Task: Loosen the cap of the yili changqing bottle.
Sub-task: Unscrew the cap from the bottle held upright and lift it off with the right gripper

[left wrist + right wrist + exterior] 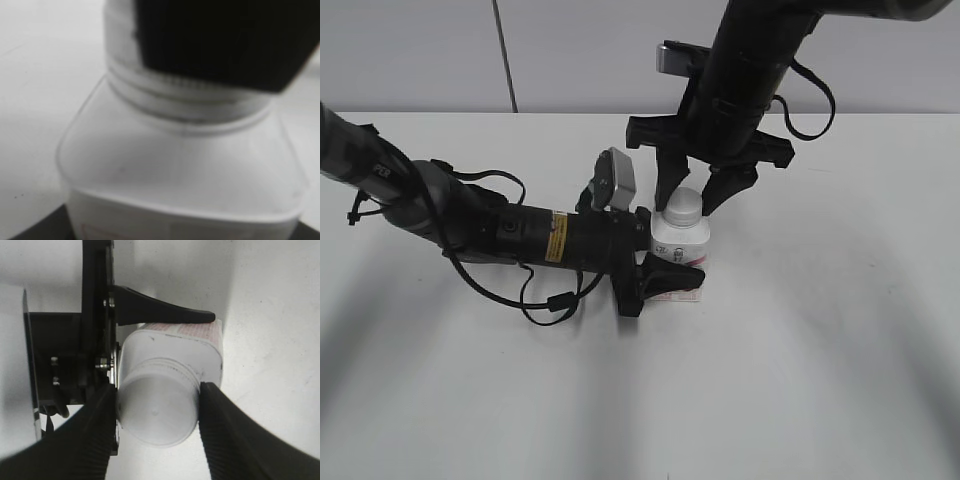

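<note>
The yili changqing bottle (pixel 678 242) stands upright on the white table, white and squarish with a pink-red label low on its front. My left gripper (pixel 670 258) reaches in from the left and is shut on the bottle's body, one finger across the label. The left wrist view shows the bottle's shoulder (pixel 180 170) close up and blurred. The white cap (pixel 683 208) sits on the neck. My right gripper (pixel 691 200) comes down from above, with its two ribbed fingers against opposite sides of the cap (pixel 156 412). In the right wrist view the right gripper (pixel 159 388) is shut on it.
The white table (pixel 820 330) lies around the bottle. The left arm with its cables (pixel 490 225) lies low across the left side. The right arm (pixel 750 60) hangs over the back middle. A grey wall stands behind the table.
</note>
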### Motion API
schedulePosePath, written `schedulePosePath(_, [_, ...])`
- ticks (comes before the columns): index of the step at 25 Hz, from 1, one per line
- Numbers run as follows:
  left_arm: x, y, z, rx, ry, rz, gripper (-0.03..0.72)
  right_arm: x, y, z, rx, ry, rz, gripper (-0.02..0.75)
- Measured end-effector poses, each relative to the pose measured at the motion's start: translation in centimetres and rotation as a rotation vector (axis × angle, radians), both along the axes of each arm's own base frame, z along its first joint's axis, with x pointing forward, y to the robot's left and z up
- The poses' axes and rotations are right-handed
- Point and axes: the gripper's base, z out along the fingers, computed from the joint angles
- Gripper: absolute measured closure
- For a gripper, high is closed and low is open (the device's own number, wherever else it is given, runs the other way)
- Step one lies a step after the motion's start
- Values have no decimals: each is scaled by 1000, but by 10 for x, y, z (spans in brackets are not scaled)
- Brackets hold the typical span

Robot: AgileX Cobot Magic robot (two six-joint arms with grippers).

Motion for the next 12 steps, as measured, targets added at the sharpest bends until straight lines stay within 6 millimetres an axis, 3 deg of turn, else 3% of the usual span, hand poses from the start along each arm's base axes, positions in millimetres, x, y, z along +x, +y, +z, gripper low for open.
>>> schedulePosePath(8, [0, 0, 0, 0, -3, -1, 294, 0, 0, 0, -3, -1, 22, 341])
schedulePosePath(12, [0, 0, 0, 1, -4, -2, 295, 0, 0, 0, -11, -45, 166, 342])
